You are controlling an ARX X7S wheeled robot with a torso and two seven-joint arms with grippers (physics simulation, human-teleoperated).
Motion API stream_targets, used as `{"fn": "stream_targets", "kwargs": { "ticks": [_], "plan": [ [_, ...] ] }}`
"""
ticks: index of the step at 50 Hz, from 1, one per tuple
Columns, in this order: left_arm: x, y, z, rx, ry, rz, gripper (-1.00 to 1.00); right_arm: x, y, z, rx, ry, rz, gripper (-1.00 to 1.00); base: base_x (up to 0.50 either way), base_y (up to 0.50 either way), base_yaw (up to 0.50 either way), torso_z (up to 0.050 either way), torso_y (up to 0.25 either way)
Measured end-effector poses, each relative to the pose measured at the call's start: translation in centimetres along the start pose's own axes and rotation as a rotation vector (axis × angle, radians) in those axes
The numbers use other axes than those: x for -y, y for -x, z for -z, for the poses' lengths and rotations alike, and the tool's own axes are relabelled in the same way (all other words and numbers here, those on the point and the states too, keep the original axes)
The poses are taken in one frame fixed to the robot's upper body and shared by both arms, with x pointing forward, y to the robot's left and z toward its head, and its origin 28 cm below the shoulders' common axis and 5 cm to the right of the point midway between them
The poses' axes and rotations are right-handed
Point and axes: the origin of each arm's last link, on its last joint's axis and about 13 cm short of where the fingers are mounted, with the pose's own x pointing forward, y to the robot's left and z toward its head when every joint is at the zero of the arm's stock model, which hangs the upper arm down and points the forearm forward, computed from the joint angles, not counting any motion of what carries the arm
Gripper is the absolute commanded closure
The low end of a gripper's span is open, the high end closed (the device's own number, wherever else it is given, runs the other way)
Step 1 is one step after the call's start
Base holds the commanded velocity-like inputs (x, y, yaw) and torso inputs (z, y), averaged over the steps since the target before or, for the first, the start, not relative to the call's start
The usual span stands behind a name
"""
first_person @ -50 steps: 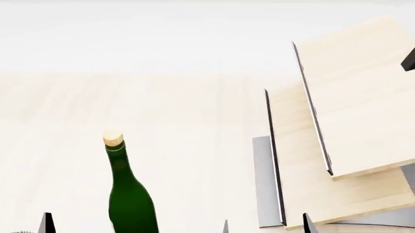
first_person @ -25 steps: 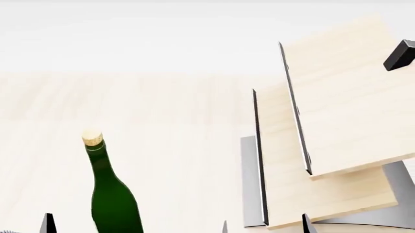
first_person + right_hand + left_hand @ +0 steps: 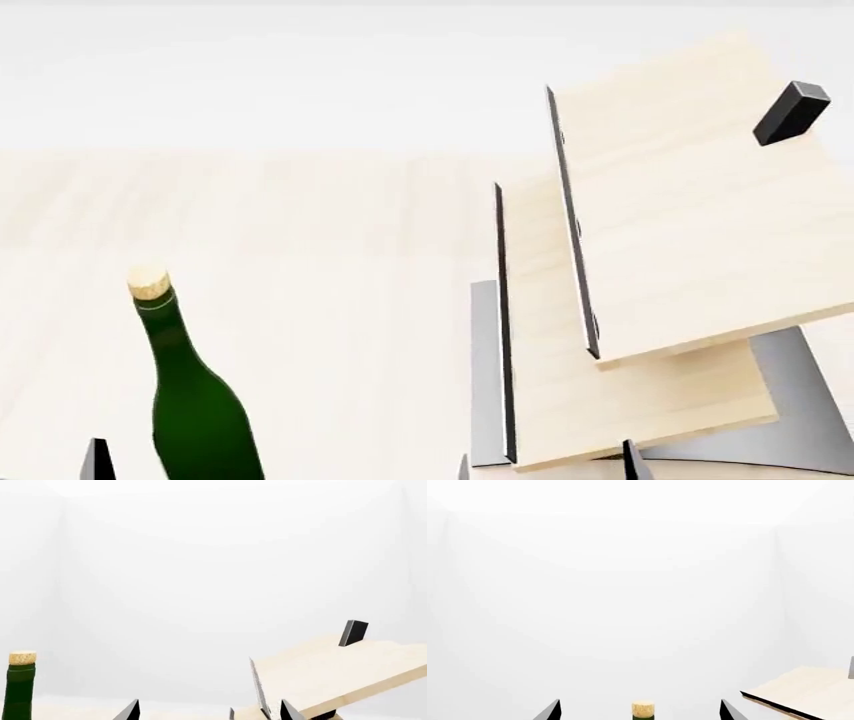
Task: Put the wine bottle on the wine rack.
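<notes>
Wine bottle (image 3: 198, 400) upright, unlabelled, beside wine rack (image 3: 641, 260)

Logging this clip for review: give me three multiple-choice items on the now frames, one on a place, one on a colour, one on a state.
1. In the head view, the wine bottle stands where relative to the wine rack?
A. To its left
B. On its top panel
C. Behind it

2. What colour is the bottle's glass?
A. Clear
B. Dark green
C. Brown

3. How is the bottle posed?
A. Lying flat
B. Upright on the table
C. Upside down

Answers:
1. A: bare tabletop separates the bottle from the panels to its right.
2. B: the body is deep green under the beige cork.
3. B: the cork end points up.
</notes>
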Motion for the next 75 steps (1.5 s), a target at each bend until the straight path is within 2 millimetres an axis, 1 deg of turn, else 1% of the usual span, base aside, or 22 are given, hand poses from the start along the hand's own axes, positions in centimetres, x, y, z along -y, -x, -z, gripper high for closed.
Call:
{"fn": "stream_targets", "kwargs": {
  "ticks": [49, 75],
  "plan": [
    [0.06, 0.01, 0.07, -0.003, -0.001, 0.002, -1.0, -0.03, -0.02, 0.15, -0.005, 0.003, -0.002, -1.0, 0.0, -0.08, 0.0, 0.0, 0.0],
    [0.02, -0.01, 0.11, -0.005, 0.001, 0.002, -1.0, -0.4, -0.17, 0.65, -0.01, 0.032, 0.003, -1.0, 0.0, 0.0, 0.0, 0.0, 0.0]
  ]
}}
